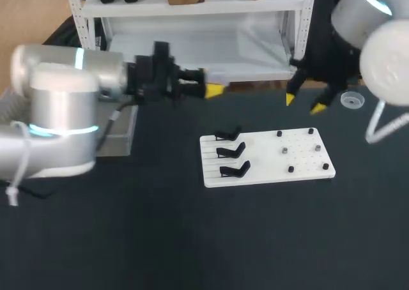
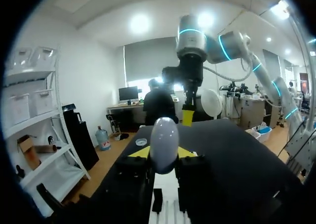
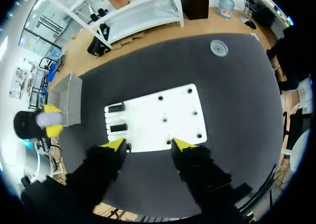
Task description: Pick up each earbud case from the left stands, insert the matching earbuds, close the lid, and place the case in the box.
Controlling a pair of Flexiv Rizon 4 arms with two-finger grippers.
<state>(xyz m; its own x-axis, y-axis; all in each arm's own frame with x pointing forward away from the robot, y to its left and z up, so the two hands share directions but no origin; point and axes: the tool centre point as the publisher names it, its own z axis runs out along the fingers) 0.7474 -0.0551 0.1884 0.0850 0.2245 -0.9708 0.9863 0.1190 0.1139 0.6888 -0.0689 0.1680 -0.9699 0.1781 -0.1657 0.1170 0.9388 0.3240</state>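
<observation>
My left gripper [image 2: 164, 156] is shut on a pale, egg-shaped earbud case [image 2: 164, 135], held high above the table's far left part [image 1: 213, 90]. The white board [image 1: 265, 157] lies mid-table. Three black stands [image 1: 231, 151] on its left side carry no case. Several small dark pieces [image 1: 291, 169] dot its right half; I cannot tell whether they are earbuds. My right gripper [image 1: 304, 103] hangs open and empty above the board's far right corner. In the right wrist view the board [image 3: 168, 113] lies just ahead of the right gripper [image 3: 148, 145].
A grey box [image 1: 118, 137] sits at the left, under my left arm, and shows in the right wrist view [image 3: 66, 98]. A small clear round dish [image 1: 349, 100] lies at the far right of the table.
</observation>
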